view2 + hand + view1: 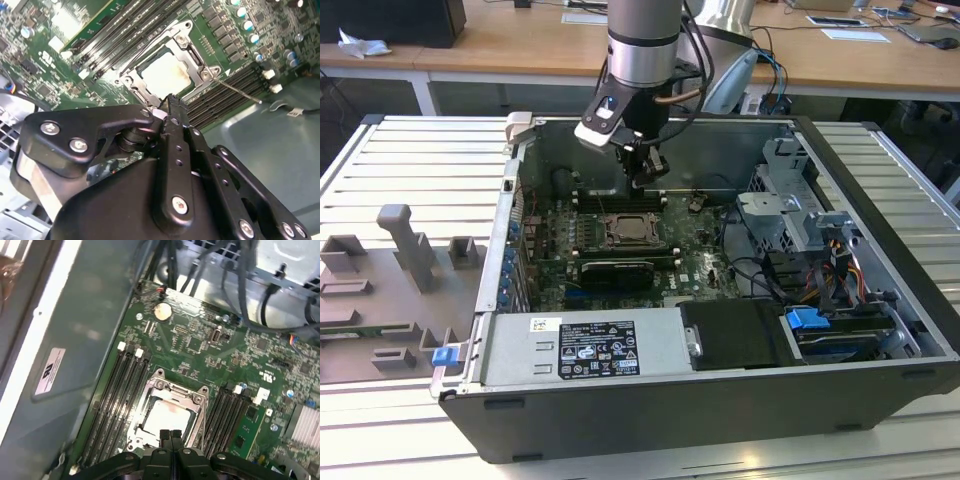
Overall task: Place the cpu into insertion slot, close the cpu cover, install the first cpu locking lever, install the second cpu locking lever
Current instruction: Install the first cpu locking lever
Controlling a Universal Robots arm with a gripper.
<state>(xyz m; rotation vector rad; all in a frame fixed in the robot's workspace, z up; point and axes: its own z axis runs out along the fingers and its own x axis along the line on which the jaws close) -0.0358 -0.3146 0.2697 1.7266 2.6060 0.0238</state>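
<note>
Standing by the slatted metal table [390,160], I see the open computer case [880,300] lying on its side across the middle of the exterior view, with the arm coming down into it from the upper centre. The gripper [645,180] hangs just above the green board, over the far edge of the insertion slot [636,231], which sits about the centre of the frame. Toward the near side of the slot lies the long black graphics card [616,270], and nearer still the grey power supply [585,345] with its black label. At the exterior view's left a grey fixture [405,260] rests on the table.

In both wrist views the pincer's two black fingers [165,436] are pressed together with nothing between them. The cpu [165,75] already sits in the slot, its pale metal top showing through the cut-out of the cpu cover [189,54], which lies flat down around it. The gripper's tip [171,102] is right at the edge of that silvery frame; whether it touches I cannot tell. A thin wire locking lever [239,90] sticks out from one corner of the socket, slanting across the ends of the memory slots [125,35] beside it. Memory slots flank the socket on both sides, and a coin battery [161,311] sits further along the board
</note>
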